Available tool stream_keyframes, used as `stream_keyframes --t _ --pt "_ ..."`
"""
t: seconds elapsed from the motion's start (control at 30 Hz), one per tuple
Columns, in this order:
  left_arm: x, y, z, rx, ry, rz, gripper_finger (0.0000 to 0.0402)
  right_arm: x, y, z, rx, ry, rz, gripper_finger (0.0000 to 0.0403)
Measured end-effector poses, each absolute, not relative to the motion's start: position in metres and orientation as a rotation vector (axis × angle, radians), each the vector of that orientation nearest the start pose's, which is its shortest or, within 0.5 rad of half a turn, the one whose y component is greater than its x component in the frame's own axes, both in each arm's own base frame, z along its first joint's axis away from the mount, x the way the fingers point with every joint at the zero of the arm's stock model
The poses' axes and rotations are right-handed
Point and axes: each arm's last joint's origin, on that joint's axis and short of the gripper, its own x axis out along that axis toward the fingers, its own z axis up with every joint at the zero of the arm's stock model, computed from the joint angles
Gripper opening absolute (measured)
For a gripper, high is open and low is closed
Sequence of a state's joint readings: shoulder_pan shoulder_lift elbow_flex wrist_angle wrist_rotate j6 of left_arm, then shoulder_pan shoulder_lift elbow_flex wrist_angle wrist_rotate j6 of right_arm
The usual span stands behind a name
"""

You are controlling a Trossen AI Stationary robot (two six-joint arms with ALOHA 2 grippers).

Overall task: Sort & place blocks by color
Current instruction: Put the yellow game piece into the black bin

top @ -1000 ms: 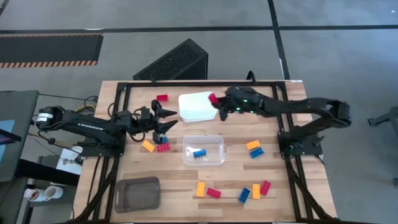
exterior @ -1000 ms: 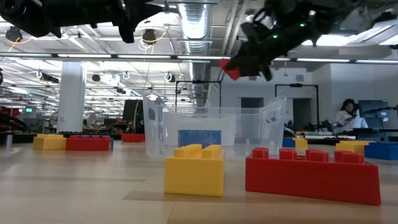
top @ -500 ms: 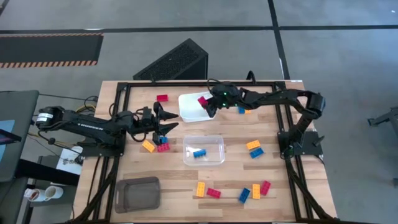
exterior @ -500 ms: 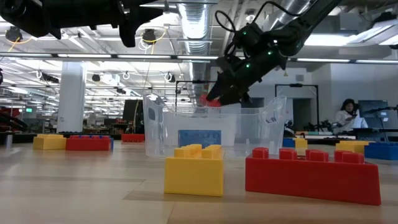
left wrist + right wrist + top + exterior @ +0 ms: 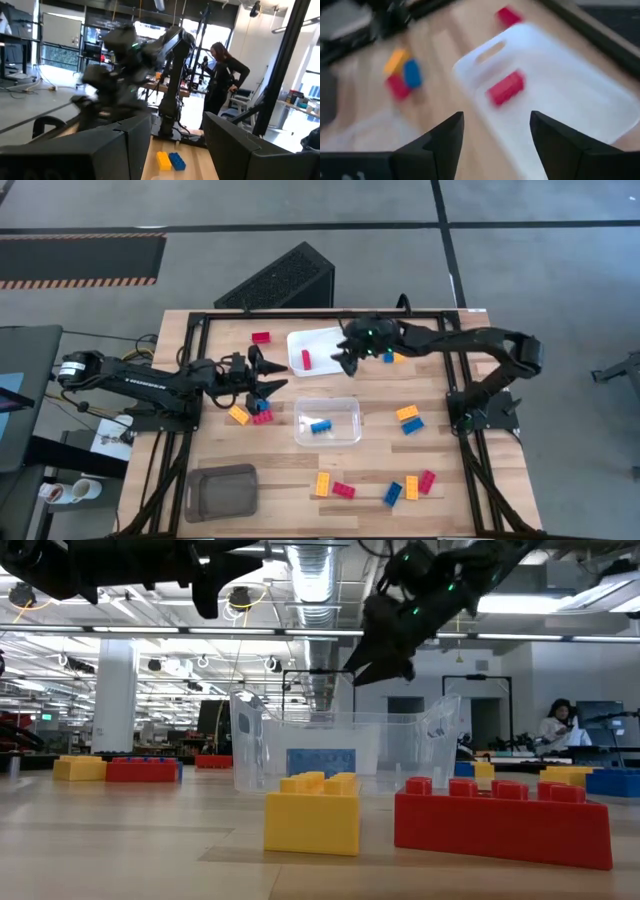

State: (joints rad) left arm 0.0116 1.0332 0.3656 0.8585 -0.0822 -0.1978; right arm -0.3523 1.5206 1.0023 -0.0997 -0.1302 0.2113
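Fingers of our right gripper (image 5: 347, 360) spread and empty just at three o'clock of the red block (image 5: 306, 359) in the white tray (image 5: 318, 338); our left gripper (image 5: 268, 372) waits, half-open, empty, by a nearer block cluster (image 5: 252, 413).

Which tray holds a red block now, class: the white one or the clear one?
The white tray: a red block lies in it. The clear tray holds a blue block.

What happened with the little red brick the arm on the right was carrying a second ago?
The right gripper let go of the small red plastic brick, which now lies in the white tray; its fingers stand open beside the tray. The left gripper and the other bricks stayed put.
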Motion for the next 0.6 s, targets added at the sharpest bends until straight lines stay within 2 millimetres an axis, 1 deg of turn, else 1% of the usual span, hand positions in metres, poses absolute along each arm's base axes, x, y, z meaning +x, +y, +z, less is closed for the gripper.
stream_keyframes --t 0.07,0.13,0.23,0.33,0.47,0.6 --pt "0.209 0.005 0.243 -0.207 -0.189 0.075 0.0169 0.300 -0.092 0.247 0.321 0.661 -0.253 0.0242" --pt "0.210 0.005 0.242 -0.211 -0.177 0.075 0.0169 0.292 -0.073 0.248 0.285 0.751 -0.282 0.0237" --pt "0.210 0.004 0.241 -0.212 -0.169 0.065 0.0169 0.281 -0.045 0.248 0.243 0.874 -0.346 0.0228" --pt "0.210 0.002 0.241 -0.226 -0.167 0.055 0.0169 0.271 -0.018 0.246 0.220 0.964 -0.364 0.0222" --pt "0.210 -0.002 0.241 -0.237 -0.165 0.036 0.0169 0.266 0.018 0.243 0.197 0.974 -0.308 0.0214" --pt "0.210 -0.009 0.241 -0.229 -0.160 0.002 0.0169 0.264 0.051 0.244 0.171 0.935 -0.280 0.0208"
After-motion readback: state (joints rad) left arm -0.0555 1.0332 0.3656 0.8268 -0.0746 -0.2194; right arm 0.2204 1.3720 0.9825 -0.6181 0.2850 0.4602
